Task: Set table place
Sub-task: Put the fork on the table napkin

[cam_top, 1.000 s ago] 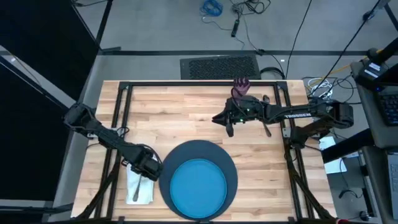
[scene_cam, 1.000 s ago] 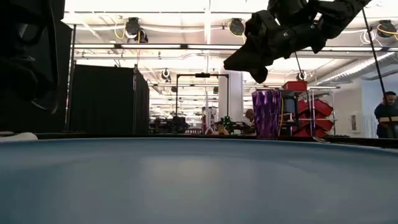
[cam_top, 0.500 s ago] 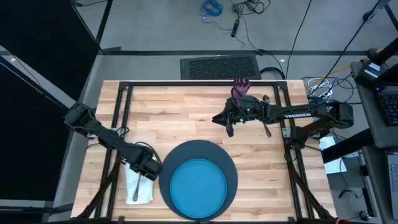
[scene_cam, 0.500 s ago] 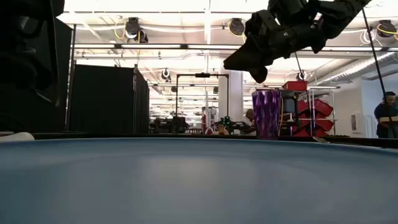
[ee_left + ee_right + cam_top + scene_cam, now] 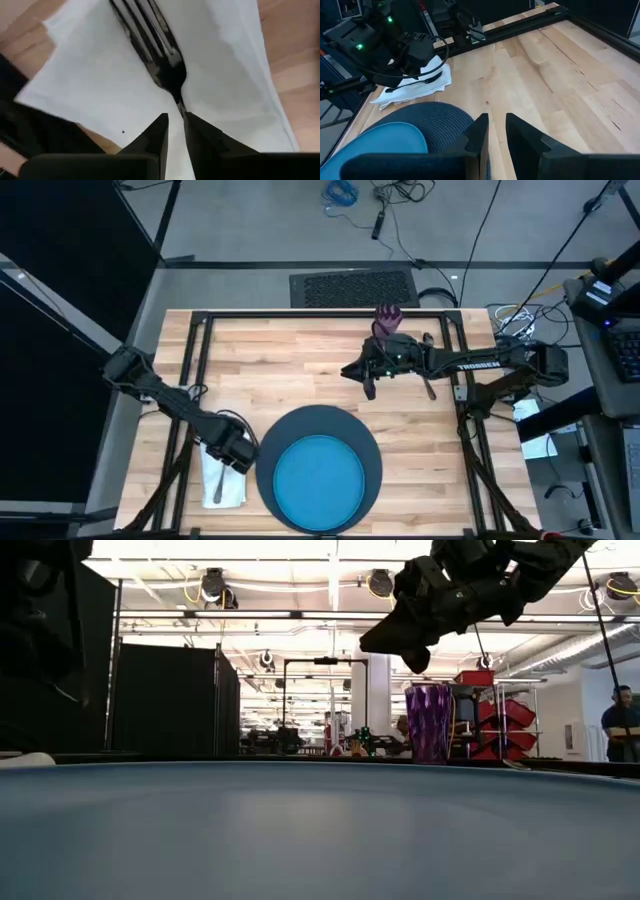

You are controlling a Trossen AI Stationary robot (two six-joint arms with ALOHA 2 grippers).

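A white napkin (image 5: 226, 482) lies on the table left of the dark grey charger (image 5: 300, 423), which carries the blue plate (image 5: 318, 475). A silver fork (image 5: 155, 50) rests along the napkin, tines away from my left gripper (image 5: 175, 119), which is partly open above its handle, low over the napkin's far end (image 5: 233, 450). My right gripper (image 5: 367, 387) hangs partly open and empty above the table's far middle, beside the purple cup (image 5: 388, 316), which stands upright. My left gripper is partly open over the fork's thin handle (image 5: 180, 106), just behind the neck. The fingers come from above, slanting toward the near edge, in line with the fork. The fork's tines (image 5: 140, 22) lie on or just over the napkin.
A piece of cutlery (image 5: 429, 387) lies on the wood at the far right, partly under my right arm. The table's black frame rails (image 5: 200, 380) run along both sides. Bare wood stretches between the cup and the charger (image 5: 540, 75).
My left gripper has stayed in about the same spot over the napkin, partly open. The right arm has kept still.
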